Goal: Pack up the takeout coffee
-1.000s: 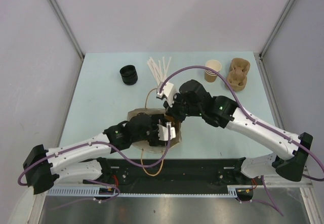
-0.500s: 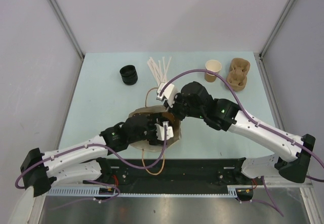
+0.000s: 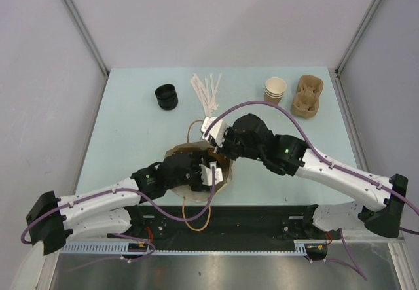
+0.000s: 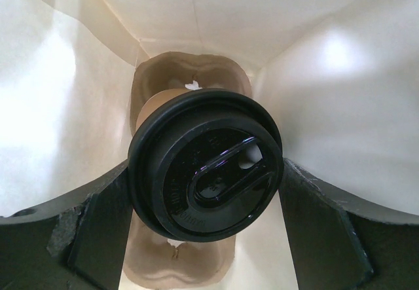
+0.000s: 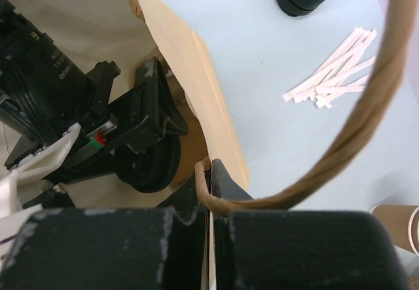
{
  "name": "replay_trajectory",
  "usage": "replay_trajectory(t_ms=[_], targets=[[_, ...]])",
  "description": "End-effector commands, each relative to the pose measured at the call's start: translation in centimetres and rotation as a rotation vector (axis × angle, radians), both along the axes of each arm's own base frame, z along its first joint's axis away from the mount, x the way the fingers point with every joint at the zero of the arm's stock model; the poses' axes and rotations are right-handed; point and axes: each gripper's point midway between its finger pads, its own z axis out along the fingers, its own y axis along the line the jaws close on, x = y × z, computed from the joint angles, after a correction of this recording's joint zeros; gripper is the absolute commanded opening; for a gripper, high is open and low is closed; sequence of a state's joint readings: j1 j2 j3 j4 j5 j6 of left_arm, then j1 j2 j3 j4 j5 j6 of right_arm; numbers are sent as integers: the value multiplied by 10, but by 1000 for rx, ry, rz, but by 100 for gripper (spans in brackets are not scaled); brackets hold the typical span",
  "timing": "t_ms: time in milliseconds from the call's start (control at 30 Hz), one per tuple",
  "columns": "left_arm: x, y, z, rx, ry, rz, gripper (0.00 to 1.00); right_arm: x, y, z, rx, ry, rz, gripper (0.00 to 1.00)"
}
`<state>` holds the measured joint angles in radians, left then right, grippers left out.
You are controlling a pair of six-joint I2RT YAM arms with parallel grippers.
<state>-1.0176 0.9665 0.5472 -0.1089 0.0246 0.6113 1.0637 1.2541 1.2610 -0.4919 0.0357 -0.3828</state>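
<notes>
Left wrist: left fingers (image 4: 98,231) hold your cup (image 4: 206,165) over the carrier (image 4: 190,74), right fingers (image 5: 275,251) pinch the bag (image 5: 190,61); dropped off-centre, it may tip.

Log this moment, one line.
left fingers: gripping coffee cup inside paper bag, above cup carrier | right fingers: pinching bag rim

bag (image 4: 347,74) walls flanking cup (image 4: 206,165), carrier (image 4: 216,74) beneath

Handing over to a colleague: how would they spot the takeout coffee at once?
On the pale-green table, find the open brown paper bag. Inside, the left pincer grips a small tan paper cup with a round black plastic lid. It's the only lidded cup; the far-right stacked tan cups are lidless.
</notes>
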Motion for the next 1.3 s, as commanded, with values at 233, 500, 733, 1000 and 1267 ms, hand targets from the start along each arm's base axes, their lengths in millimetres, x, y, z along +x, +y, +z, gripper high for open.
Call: replay_trajectory(t_ms=[233,500,733,1000,1267], targets=[[-7,9,-3,-27,-7,-4,14,-26,7,12,51,-54,37,0],[-6,7,-7,-16,6,2,13,-30,10,6,43,-40,50,0],[-11,1,-3,-30,-11,-31,13,-30,13,3,40,-39,59,0],[-10,-6,-8,-18,-1,-47,13,-30,15,2,38,-39,66,0],[-10,-6,-24,33,45,-30,12,-34,18,0,34,-39,88,0]])
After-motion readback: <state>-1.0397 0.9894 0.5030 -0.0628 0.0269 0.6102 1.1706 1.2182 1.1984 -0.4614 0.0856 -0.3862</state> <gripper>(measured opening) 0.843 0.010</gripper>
